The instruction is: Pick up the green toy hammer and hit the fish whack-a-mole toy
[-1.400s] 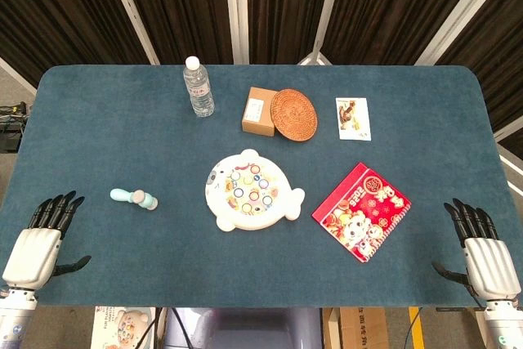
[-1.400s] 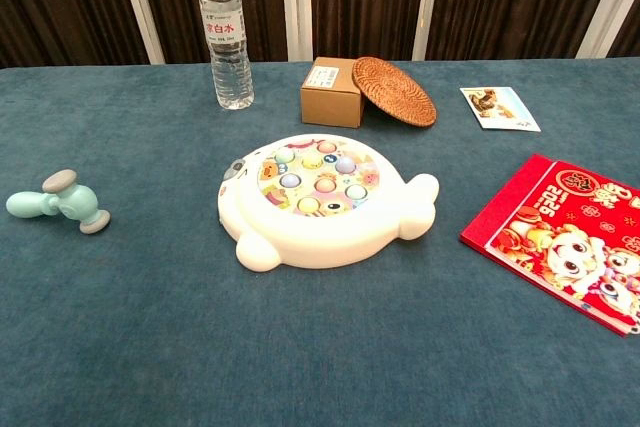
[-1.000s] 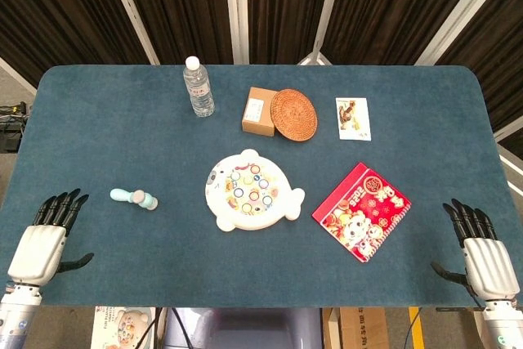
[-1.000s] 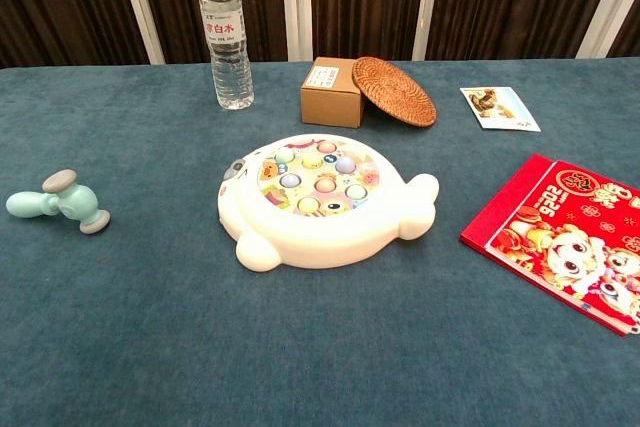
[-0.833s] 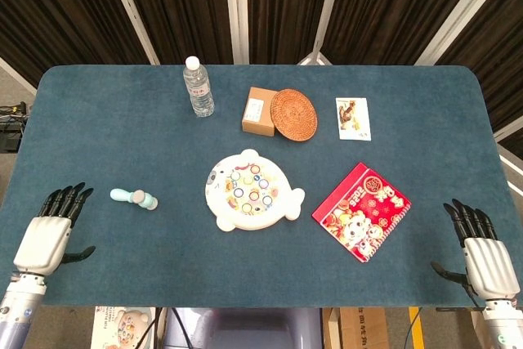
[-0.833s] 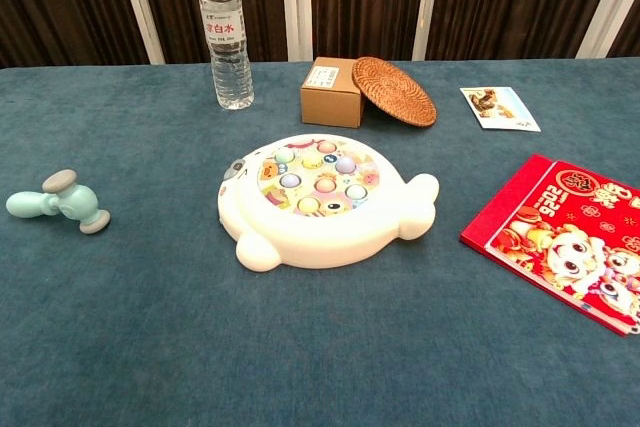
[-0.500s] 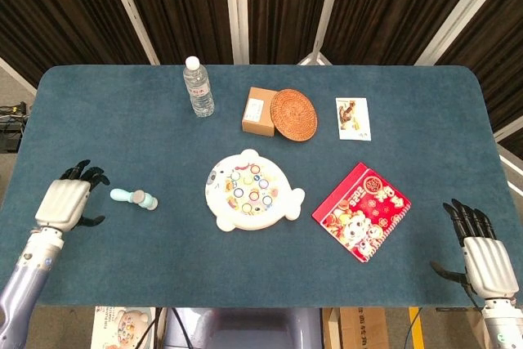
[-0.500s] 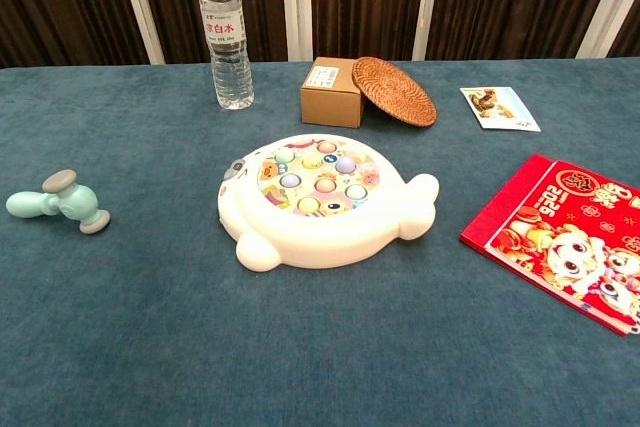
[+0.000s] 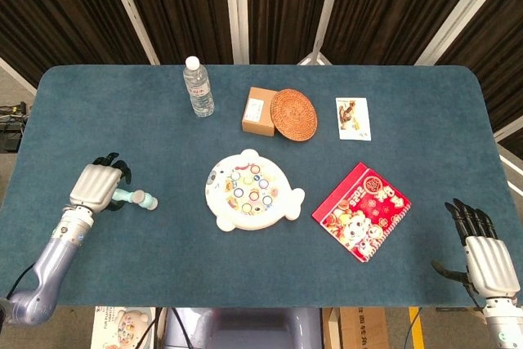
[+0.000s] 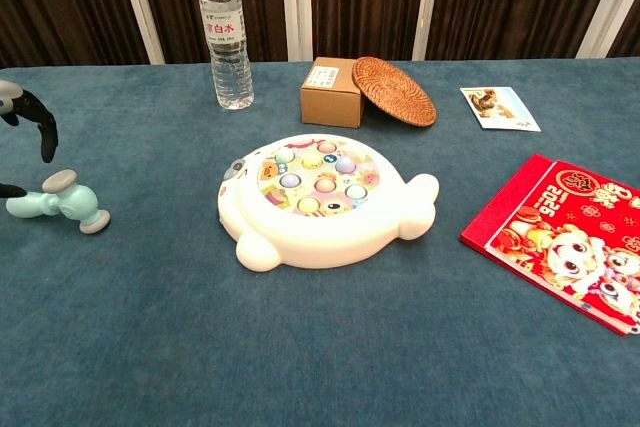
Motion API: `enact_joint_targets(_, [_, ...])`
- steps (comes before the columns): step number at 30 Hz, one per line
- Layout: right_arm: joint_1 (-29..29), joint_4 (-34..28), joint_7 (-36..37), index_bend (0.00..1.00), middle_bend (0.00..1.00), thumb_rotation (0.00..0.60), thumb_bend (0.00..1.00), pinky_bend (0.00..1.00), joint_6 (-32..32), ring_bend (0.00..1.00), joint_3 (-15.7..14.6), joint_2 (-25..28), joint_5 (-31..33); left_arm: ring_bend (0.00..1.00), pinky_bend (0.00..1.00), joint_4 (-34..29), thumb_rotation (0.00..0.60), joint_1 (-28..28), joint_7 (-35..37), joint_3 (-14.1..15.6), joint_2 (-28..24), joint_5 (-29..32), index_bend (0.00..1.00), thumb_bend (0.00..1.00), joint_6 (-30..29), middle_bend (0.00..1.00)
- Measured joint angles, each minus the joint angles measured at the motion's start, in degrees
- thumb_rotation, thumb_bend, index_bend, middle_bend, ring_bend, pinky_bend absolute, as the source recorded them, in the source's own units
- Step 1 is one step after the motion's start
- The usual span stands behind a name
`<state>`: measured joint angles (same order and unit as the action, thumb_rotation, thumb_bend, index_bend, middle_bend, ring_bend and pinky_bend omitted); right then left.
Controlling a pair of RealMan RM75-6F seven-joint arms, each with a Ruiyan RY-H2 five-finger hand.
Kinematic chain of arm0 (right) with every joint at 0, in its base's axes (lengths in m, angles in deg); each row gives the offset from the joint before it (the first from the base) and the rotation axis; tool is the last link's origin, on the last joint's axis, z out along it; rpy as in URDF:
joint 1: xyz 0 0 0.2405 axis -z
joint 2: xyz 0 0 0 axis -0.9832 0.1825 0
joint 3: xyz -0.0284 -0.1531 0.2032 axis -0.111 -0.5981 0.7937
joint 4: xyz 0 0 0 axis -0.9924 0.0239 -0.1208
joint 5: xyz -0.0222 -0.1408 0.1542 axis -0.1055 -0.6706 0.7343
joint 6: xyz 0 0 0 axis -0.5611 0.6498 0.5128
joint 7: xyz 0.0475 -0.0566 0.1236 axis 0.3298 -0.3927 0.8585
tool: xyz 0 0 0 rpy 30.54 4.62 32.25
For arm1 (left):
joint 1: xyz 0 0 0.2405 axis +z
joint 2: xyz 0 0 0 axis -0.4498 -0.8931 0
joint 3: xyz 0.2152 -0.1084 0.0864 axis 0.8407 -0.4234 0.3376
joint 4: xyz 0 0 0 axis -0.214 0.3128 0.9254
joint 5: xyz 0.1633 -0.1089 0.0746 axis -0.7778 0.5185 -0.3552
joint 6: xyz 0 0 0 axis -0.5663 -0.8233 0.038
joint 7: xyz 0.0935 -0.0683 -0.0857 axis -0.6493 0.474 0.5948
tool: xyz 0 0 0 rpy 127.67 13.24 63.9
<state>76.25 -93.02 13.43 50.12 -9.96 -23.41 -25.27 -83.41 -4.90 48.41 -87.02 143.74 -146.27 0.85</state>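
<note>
In the head view the left hand (image 9: 96, 185) hangs over the handle end of the hammer (image 9: 140, 198), its dark fingers curled downward and apart; the handle runs under the hand, but whether the fingers touch it cannot be told, and the grey head sticks out just to the right of the hand. Further right of that hand, well apart from it, lies the fish toy (image 9: 252, 190), flat on the blue tabletop (image 9: 163, 267), with its coloured buttons facing up. Beyond the toy, away from the hand, stand a bottle (image 9: 198, 87), a box (image 9: 258, 111) and a woven mat (image 9: 293, 114) leaning on the box; a card (image 9: 353, 118) lies further right. The right hand (image 9: 485, 252) hovers over the near right edge, palm down, fingers straight and spread, holding nothing; a red book (image 9: 362, 211) lies between it and the fish toy, apart from both. In the chest view only the dark fingertips (image 10: 38, 122) of the left hand show at the left edge, curved above the hammer (image 10: 58, 201) and clear of its grey head; the hammer lies on the tabletop (image 10: 330, 347), its handle pointing toward the hand. The fish toy (image 10: 320, 200) sits to the right of the hand, with the bottle (image 10: 226, 35), box (image 10: 333, 91) and mat (image 10: 394, 91) behind it, the card (image 10: 499, 108) and book (image 10: 565, 233) further right. The right hand is out of this view.
</note>
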Motion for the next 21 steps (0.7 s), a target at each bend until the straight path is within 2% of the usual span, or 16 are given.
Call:
enact_joint_targets(8, [0.0,-0.3,0.2,0.00,0.00,0.600,0.16,0.00,-0.2,0.00,0.0,0.1,0.2,0.13,0.21,1.2,0.600,-1.2,-2.2,0.6,2.5,2.0,0.49,0.42,0.3,0.30])
enact_joint_targets(21, [0.0,-0.5,0.4,0.00,0.00,0.600,0.16,0.00,-0.3,0.00,0.1,0.2,0.5,0.13,0.21,2.7,0.600,-2.3,-4.0,2.0,5.2,3.4,0.49,0.44,0.6,0.31])
